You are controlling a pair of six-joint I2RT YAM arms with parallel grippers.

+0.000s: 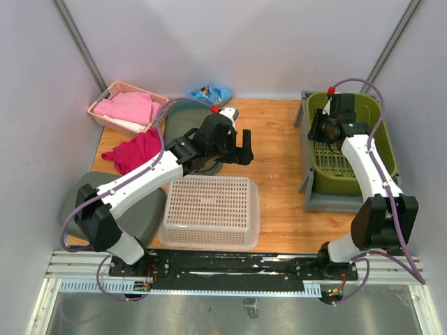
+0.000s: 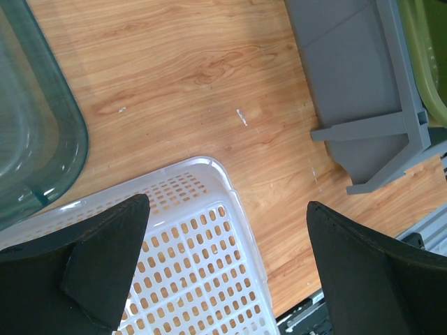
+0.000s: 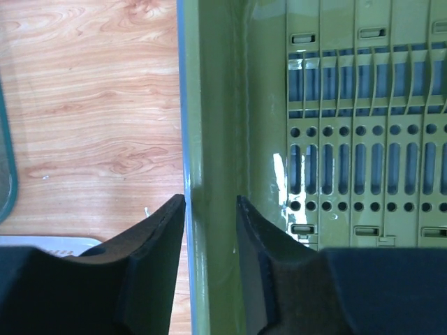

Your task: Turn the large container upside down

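Fingers of right gripper straddle nested left walls of olive bin and large container at tabletop's right edge; I can't tell if clamped. Left gripper gapes, well apart.

Wooden table: white mesh basket, grey crate, pink basket, red cloth, blue packet.

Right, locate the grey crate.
Top view: the grey crate is on the table's right side, holding the green bin, right of the white basket.
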